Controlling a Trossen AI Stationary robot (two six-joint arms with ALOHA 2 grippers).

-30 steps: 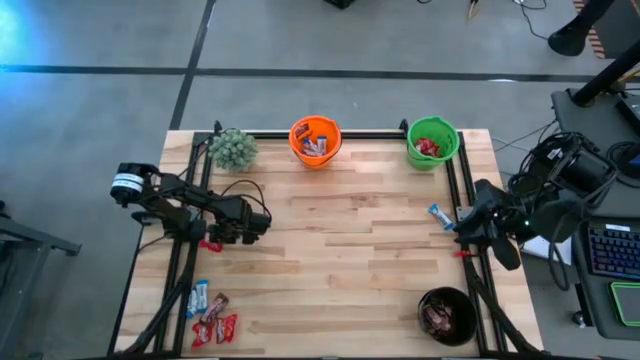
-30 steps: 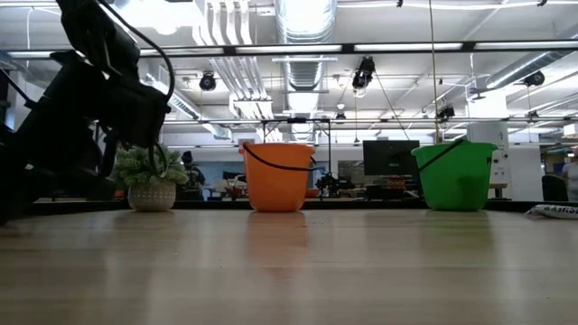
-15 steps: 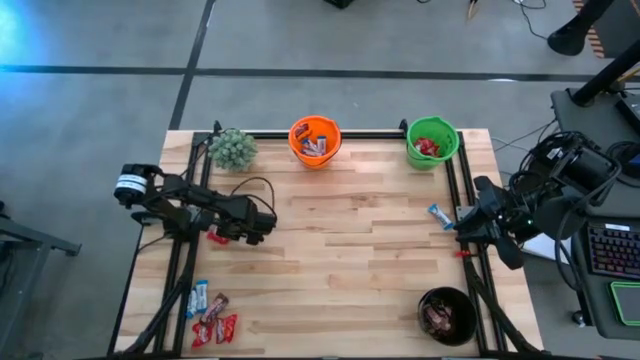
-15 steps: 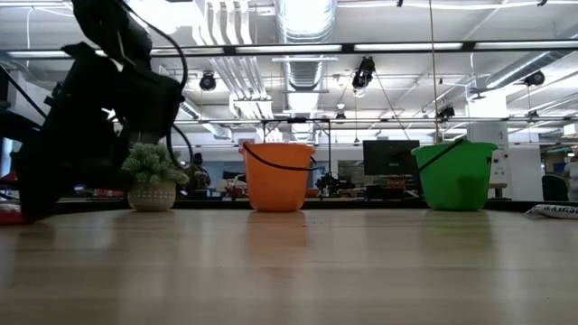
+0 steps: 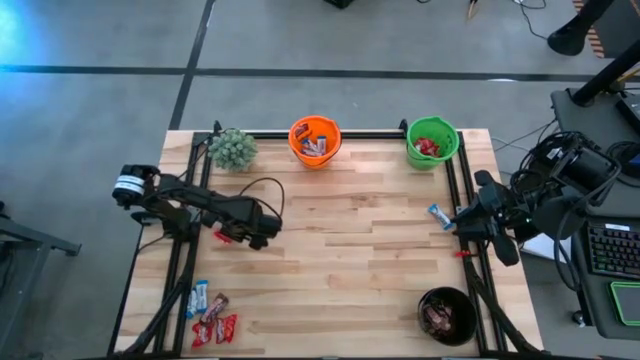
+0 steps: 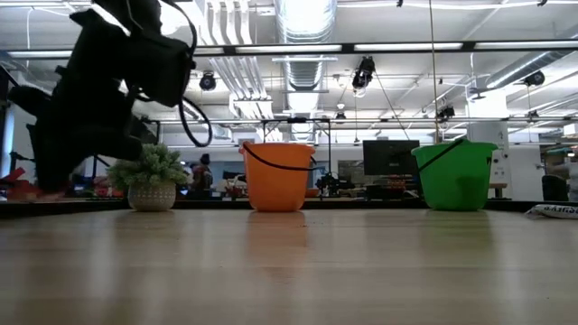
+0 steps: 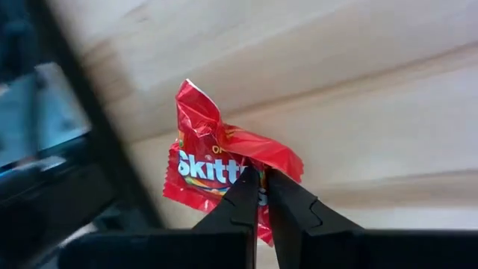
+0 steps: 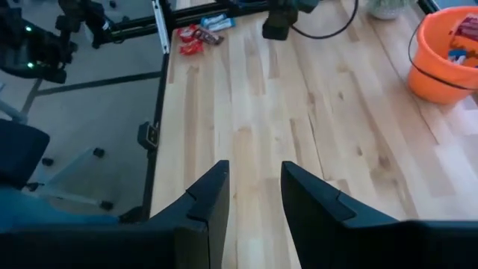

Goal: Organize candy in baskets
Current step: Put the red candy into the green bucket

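My left gripper (image 5: 232, 234) is over the table's left part, shut on a red candy pack (image 7: 216, 168) that shows as a red scrap (image 5: 221, 236) beside the fingers in the high view. More candy (image 5: 210, 316) lies in a small heap at the near left corner. One blue-and-white candy (image 5: 440, 214) lies by the right edge, just beside my right gripper (image 8: 254, 190), which is open with nothing between its fingers. The orange basket (image 5: 315, 140) and the green basket (image 5: 432, 141) stand at the far edge. The black basket (image 5: 447, 315) stands at the near right. My left gripper pinches the red pack's crumpled wrapper (image 7: 254, 166) between its two fingertips, near one end of the printed face. The fingers come steeply from above. The pack is lifted clear of the wood and spreads out beyond the fingertips, its twisted end (image 7: 196, 104) farthest from them.
A small fuzzy plant (image 5: 233, 148) stands at the far left, next to the orange basket. Black rails (image 5: 196, 200) run along the left, far and right edges. All three baskets hold candy. Bare wood (image 5: 350, 240) fills the middle of the table.
My left gripper has risen and drifted a little toward the table's right. The red pack has come up off the wood with it, and the wrist has rolled somewhat. My right arm has stayed where it was.
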